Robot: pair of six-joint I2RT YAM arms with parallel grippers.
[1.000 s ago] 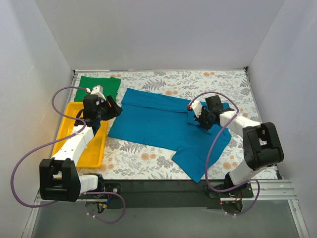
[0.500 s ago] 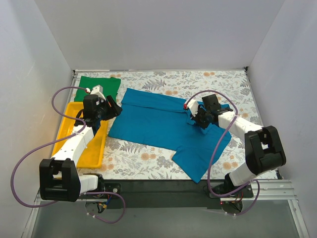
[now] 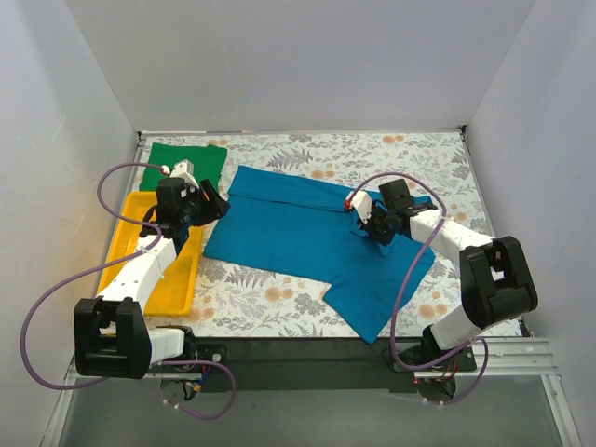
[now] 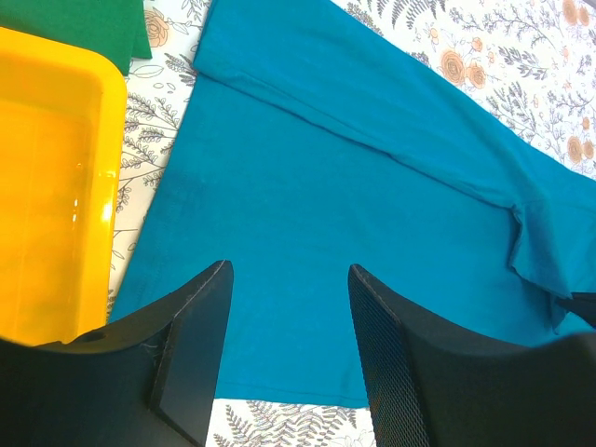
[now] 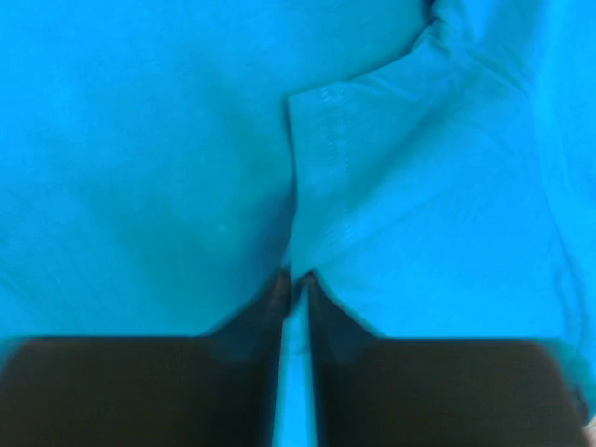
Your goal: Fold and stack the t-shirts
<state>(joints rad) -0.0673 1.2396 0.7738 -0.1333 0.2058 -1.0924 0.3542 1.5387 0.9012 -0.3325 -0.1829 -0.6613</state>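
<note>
The teal-blue t-shirt point(image 3: 289, 233) lies spread across the middle of the table, with its lower part reaching toward the front right. My right gripper point(image 3: 361, 222) sits low on its right sleeve area. In the right wrist view the jaws point(image 5: 296, 277) stand nearly together, pinching a thin fold of teal cloth point(image 5: 140, 140) by a stitched hem. My left gripper point(image 3: 216, 205) hovers open over the shirt's left edge point(image 4: 354, 186), its fingers point(image 4: 289, 270) holding nothing. The green t-shirt point(image 3: 189, 160) lies folded at the back left corner point(image 4: 84, 23).
A yellow plastic tray point(image 3: 182, 279) lies along the left side under my left arm, its rim point(image 4: 110, 140) close to the teal shirt's edge. White walls close in the floral table on three sides. Purple cables loop off both arms.
My right gripper has shifted a little to the left over the teal shirt, drawing the pinched sleeve fold with it. The left arm has stayed still.
</note>
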